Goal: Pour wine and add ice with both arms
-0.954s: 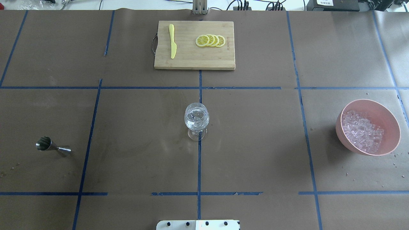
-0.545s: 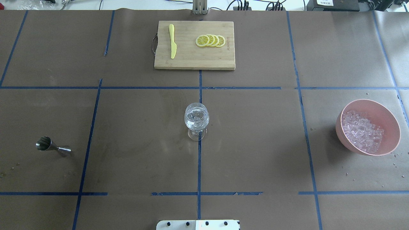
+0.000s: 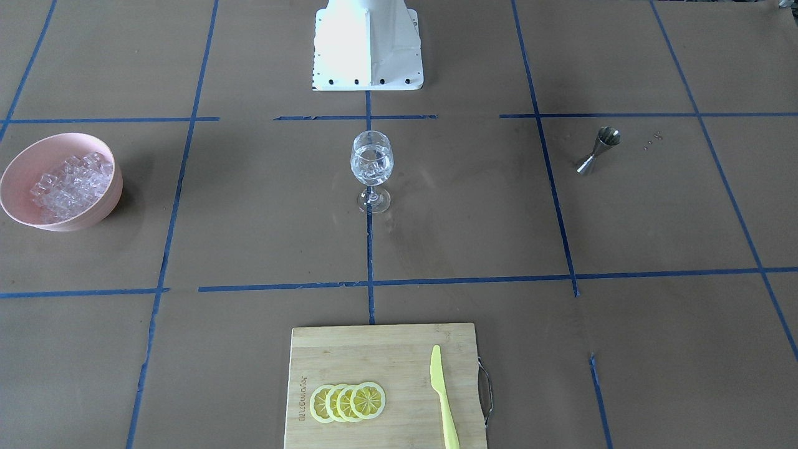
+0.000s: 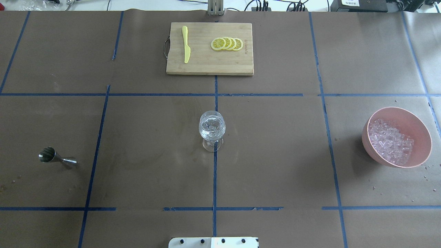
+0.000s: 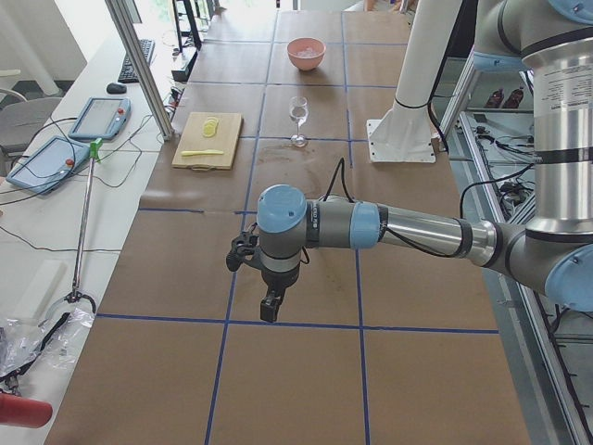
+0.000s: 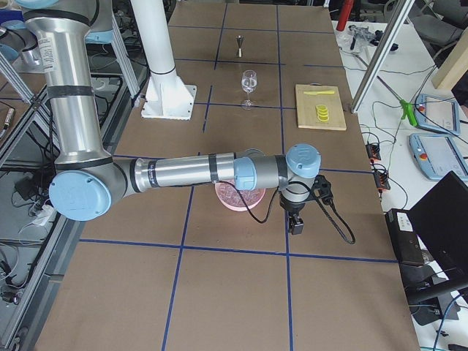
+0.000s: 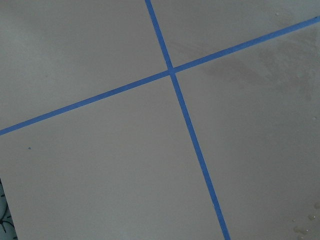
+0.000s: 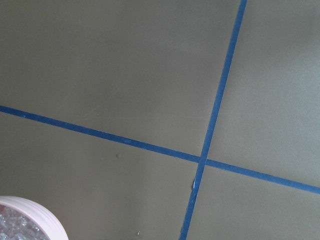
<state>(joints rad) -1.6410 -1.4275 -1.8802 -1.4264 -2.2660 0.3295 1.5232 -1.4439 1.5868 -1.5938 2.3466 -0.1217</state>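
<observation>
Left tool (image 5: 270, 311) and right tool (image 6: 297, 224) above table (image 5: 306, 380), openness indiscernible

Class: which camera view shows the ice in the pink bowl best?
Overhead exterior: it looks down into the pink bowl, the ice cubes distinct and unobstructed. Front-facing comes close. Exterior left shows it tiny and far; exterior right, partly behind the right arm; right wrist, a corner sliver; left wrist, nothing.
</observation>
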